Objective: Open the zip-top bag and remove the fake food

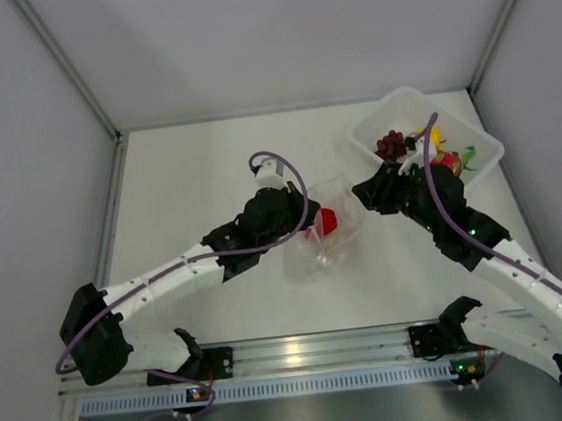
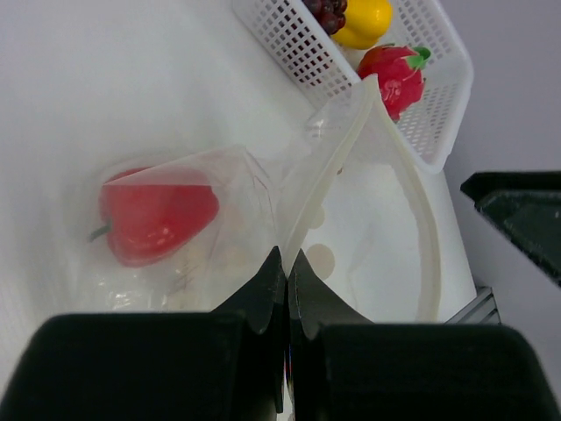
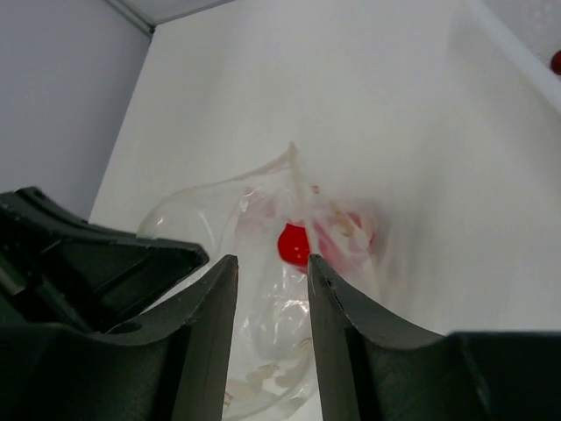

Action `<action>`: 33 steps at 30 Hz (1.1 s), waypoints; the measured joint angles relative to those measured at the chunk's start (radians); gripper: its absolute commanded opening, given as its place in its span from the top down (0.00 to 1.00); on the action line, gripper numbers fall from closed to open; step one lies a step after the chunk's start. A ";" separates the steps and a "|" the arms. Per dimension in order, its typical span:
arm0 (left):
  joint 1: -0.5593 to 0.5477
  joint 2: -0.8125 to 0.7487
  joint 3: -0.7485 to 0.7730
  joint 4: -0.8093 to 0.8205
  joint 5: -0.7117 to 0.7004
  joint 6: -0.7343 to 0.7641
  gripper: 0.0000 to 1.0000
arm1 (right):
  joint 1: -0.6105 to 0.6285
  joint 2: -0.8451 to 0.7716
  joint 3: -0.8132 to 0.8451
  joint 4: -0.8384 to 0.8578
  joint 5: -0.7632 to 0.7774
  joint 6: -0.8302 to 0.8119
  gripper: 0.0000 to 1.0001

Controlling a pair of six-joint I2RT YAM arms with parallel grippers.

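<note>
The zip-top bag (image 1: 326,238) lies mid-table with its mouth spread open. A red pepper (image 1: 328,221) is still inside it and shows through the film in the left wrist view (image 2: 153,215) and the right wrist view (image 3: 295,244). My left gripper (image 2: 287,259) is shut on the bag's zip rim (image 2: 324,167); from above it sits at the bag's left side (image 1: 300,219). My right gripper (image 3: 270,263) is open at the bag's right edge (image 1: 367,189), with crinkled film of the bag (image 3: 280,333) showing between its fingers. The other fake food lies in the basket.
A white mesh basket (image 1: 475,140) stands at the back right, holding the purple grapes (image 1: 390,145), the yellow pepper (image 2: 364,19) and the pink-red fruit (image 2: 394,74). Grey walls close in on both sides. The right arm's black body (image 2: 517,215) hangs near the bag's mouth.
</note>
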 measured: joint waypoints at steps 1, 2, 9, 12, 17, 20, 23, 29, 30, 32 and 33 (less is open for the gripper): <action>0.000 0.002 0.010 0.000 0.002 -0.001 1.00 | 0.027 -0.015 -0.001 -0.001 0.012 0.006 0.62; 0.000 0.005 0.021 0.001 0.003 -0.003 1.00 | 0.055 -0.028 -0.002 0.005 0.023 0.011 0.63; -0.004 0.070 0.084 0.000 0.024 -0.016 1.00 | 0.173 -0.051 -0.053 0.030 0.085 0.033 0.66; -0.013 0.091 0.099 0.000 0.024 -0.031 1.00 | 0.196 -0.025 -0.059 0.023 0.104 0.035 0.65; -0.057 0.094 0.136 -0.007 -0.032 -0.049 1.00 | 0.199 0.064 -0.059 0.023 0.115 0.045 0.65; -0.100 0.095 0.175 -0.006 -0.068 -0.055 1.00 | 0.200 0.108 -0.060 0.026 0.117 0.058 0.55; -0.135 0.095 0.200 0.006 -0.118 -0.067 1.00 | 0.200 0.119 -0.086 0.051 0.129 0.088 0.52; -0.153 0.098 0.189 0.019 -0.138 -0.113 1.00 | 0.200 0.139 -0.158 0.106 0.171 0.124 0.48; -0.154 0.098 0.183 0.023 -0.138 -0.121 1.00 | 0.200 0.148 -0.158 0.109 0.185 0.122 0.48; -0.153 0.098 0.161 0.032 -0.138 -0.138 1.00 | 0.199 0.167 -0.159 0.110 0.214 0.119 0.47; -0.153 0.098 0.148 0.036 -0.138 -0.146 1.00 | 0.195 0.174 -0.161 0.111 0.227 0.118 0.48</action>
